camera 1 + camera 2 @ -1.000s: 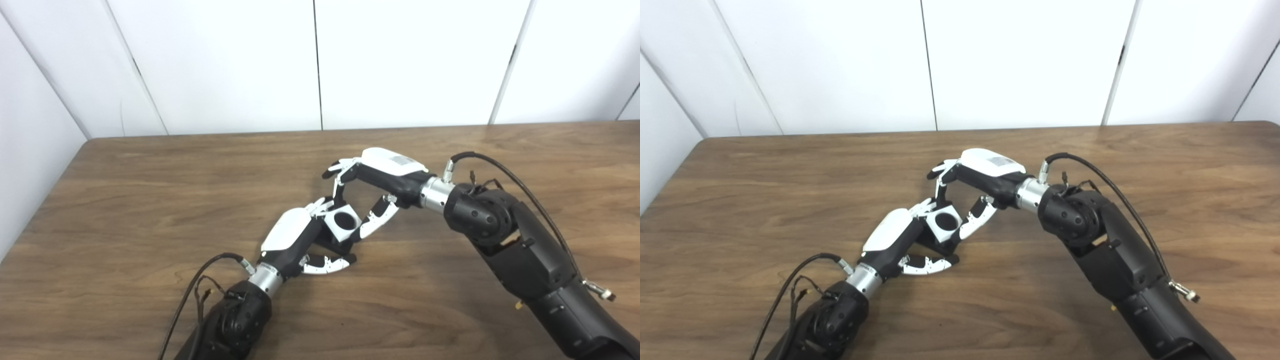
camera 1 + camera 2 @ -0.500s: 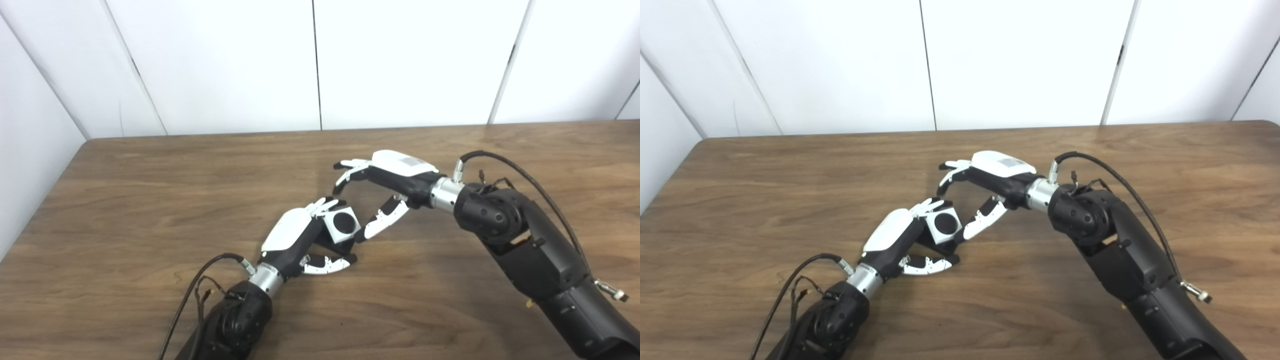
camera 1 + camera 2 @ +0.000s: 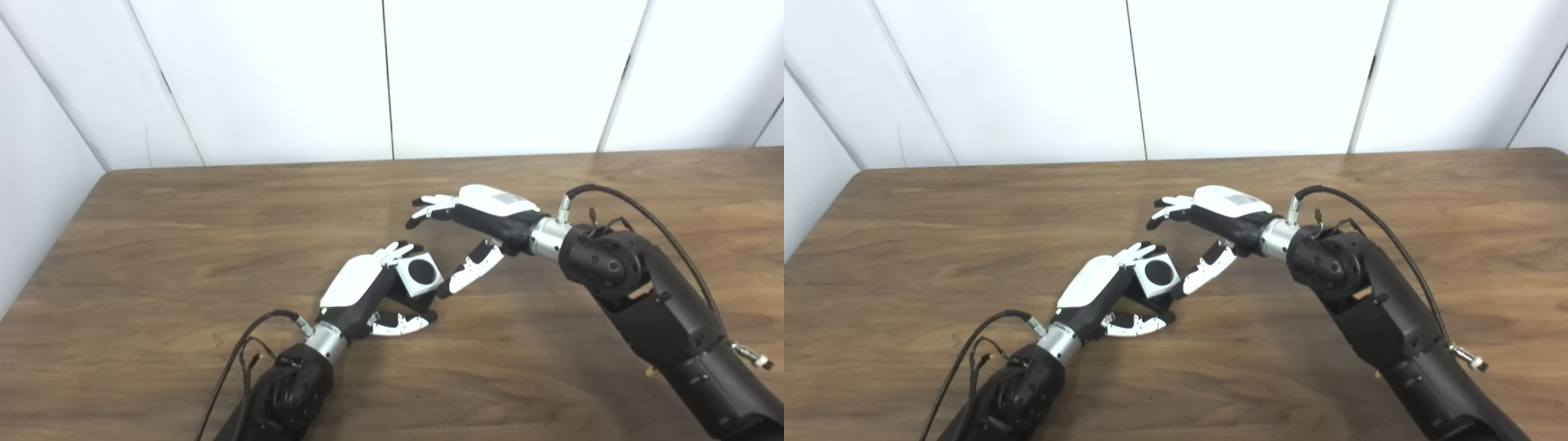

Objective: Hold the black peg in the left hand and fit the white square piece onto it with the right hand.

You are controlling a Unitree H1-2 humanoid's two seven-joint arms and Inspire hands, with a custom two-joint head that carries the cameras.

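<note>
Bright, even light from overhead; the white wall panels [image 3: 502, 73] are nearly blown out. Soft, faint shadows lie on the desk [image 3: 153, 245] beneath both arms. Both views are slightly soft, with mild sheen on the wood.

- I see a brown wood-grain desk [image 3: 184, 245] with a rounded far-left corner.
- Behind it stands a white panelled wall [image 3: 502, 73] with dark vertical seams.
- A white side panel [image 3: 37, 184] closes the left.
- Lighting is even.
</note>
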